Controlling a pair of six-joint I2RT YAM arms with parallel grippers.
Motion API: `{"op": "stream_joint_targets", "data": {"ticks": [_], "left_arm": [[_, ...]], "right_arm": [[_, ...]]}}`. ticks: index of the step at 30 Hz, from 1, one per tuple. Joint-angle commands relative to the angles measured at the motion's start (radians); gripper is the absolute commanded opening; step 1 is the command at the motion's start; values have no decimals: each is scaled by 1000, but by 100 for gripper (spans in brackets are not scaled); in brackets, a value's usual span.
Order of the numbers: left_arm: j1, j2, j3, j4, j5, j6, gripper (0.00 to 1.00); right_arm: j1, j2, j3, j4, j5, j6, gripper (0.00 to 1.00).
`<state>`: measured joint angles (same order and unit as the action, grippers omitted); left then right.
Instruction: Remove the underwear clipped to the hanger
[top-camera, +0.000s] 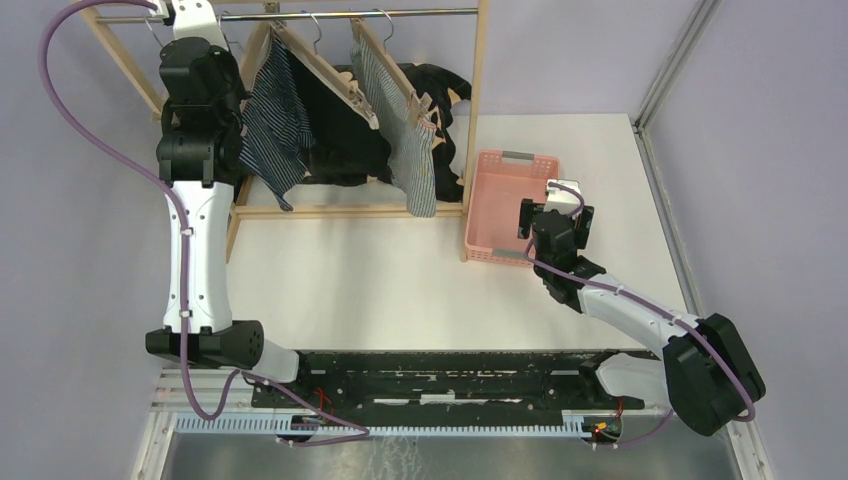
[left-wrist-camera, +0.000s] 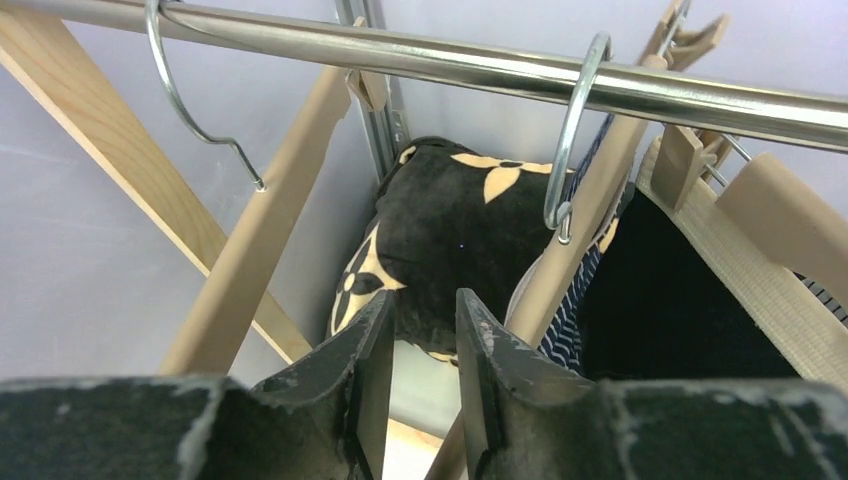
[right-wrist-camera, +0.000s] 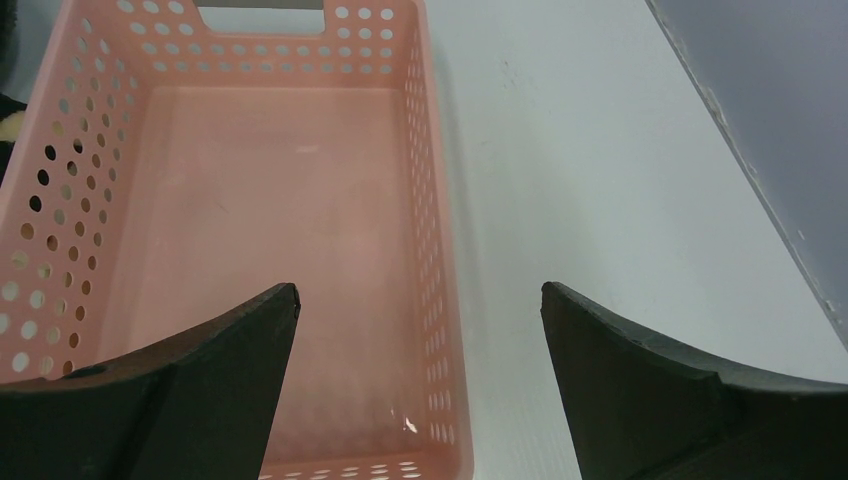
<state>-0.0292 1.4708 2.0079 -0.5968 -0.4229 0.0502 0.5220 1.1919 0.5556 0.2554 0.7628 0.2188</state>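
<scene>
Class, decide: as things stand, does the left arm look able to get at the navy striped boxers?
Probably yes. The left pincer is up by the rail, jaws slightly apart and empty; the navy striped boxers hang just beside it, with only a wooden hanger between.

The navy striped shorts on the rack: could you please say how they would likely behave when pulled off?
Probably floppy: the navy striped shorts hang in loose folds, tapering to a point. Likely light: the thin rail carrying them shows no sag.

The white table (top-camera: 400, 280) bears a wooden rack (top-camera: 340, 212) and pink basket (top-camera: 478, 205).
</scene>
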Motion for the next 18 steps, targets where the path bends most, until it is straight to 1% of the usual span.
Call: {"op": "stream_joint_targets", "data": {"ticks": [1, 6, 12, 18], "left_arm": [[3, -38, 2, -3, 31, 22, 38], [4, -77, -41, 59, 90, -21, 50], [3, -129, -94, 158, 133, -109, 51], [3, -171, -171, 262, 143, -194, 51]], "right_arm": [[5, -14, 20, 51, -18, -1, 100], [6, 11, 24, 59, -50, 1, 100], [6, 52, 44, 56, -93, 5, 100], [8, 89, 67, 39, -131, 7, 100]]}}
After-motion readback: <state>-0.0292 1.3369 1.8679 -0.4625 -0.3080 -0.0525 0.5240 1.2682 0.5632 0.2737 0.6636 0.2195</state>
